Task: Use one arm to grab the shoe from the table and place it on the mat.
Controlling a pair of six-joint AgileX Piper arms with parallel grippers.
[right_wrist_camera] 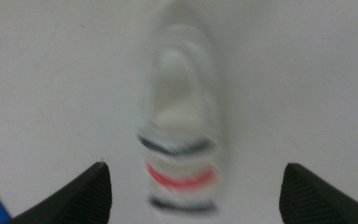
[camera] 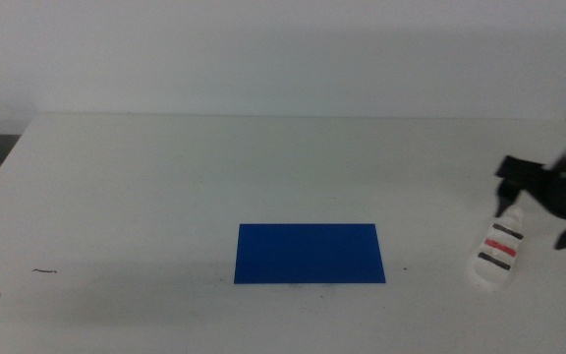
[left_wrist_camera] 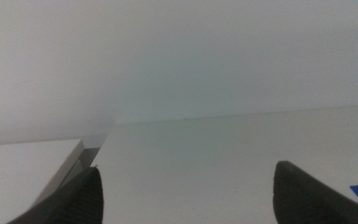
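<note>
So you've got the big white table (camera: 165, 187) with the dark blue mat (camera: 309, 253) lying flat near the middle, and the little white shoe (camera: 497, 254) sits well off to the mat's right, not touching it. Your right gripper (right_wrist_camera: 194, 193) hovers right over the shoe, jaws spread wide on either side and holding nothing, though its wrist view is blurry. I'd guess the shoe is light with a stiff thick sole, so pinch across the sole's sides instead of the straps. Your left gripper (left_wrist_camera: 185, 193) waits at the near left corner, jaws apart, empty.
</note>
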